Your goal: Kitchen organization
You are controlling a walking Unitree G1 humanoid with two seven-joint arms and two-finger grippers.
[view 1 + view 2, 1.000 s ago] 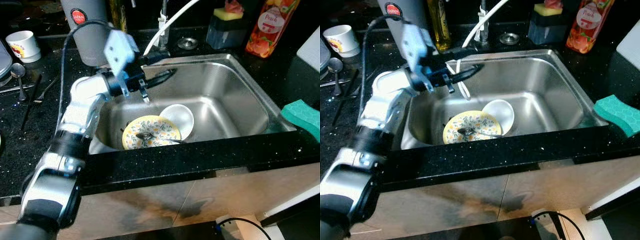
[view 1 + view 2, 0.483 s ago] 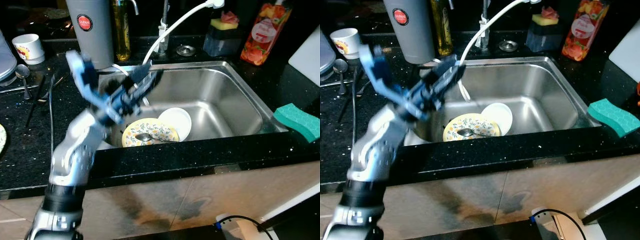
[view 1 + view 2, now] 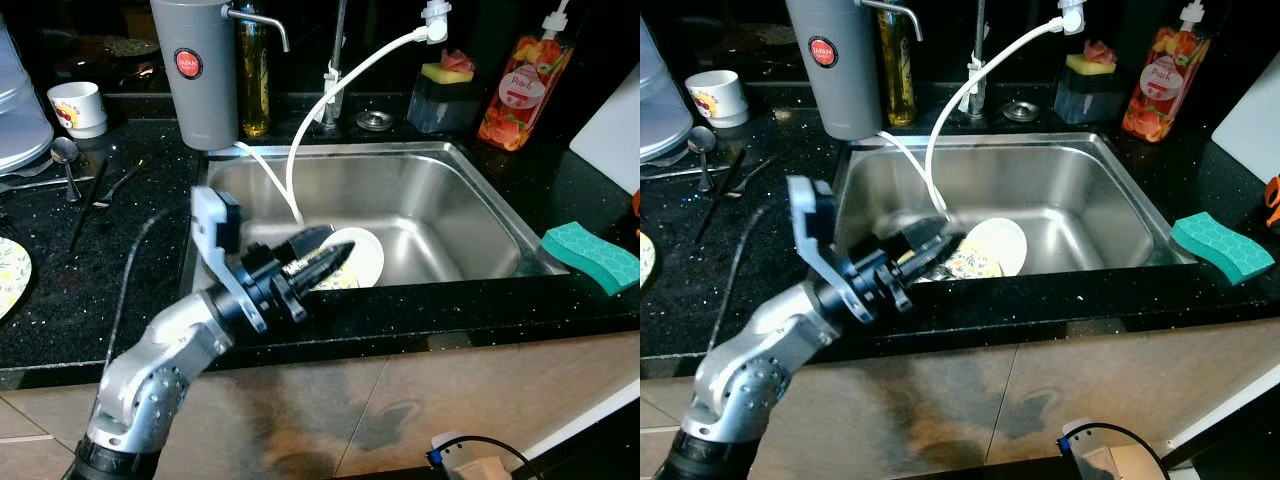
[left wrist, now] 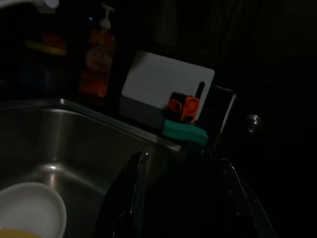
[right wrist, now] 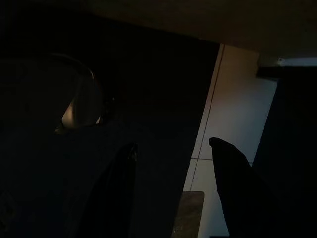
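Note:
My left gripper (image 3: 340,243) hangs open and empty over the front left of the steel sink (image 3: 450,190), pointing right. Its fingers (image 4: 134,188) stand apart in the left wrist view, with the sink's right wall beyond them. Just past the tips lies a white bowl (image 3: 366,256). It rests against a yellow flowered plate (image 3: 970,265), which the gripper partly hides. A white hose (image 3: 335,95) runs from the tap down into the sink. My right gripper (image 5: 173,144) hangs idle in the dark, its fingers apart.
A grey dispenser (image 3: 195,70), an oil bottle (image 3: 253,75), a sponge holder (image 3: 445,85) and an orange soap bottle (image 3: 515,85) line the back. A cup (image 3: 78,108) and cutlery (image 3: 65,160) lie left. A green sponge (image 3: 590,255) and a white board (image 3: 612,125) sit right.
My left arm has dropped from the sink's back left, near the hose, to low over the plate by the front edge. The camera has also shifted, showing more of the back counter.

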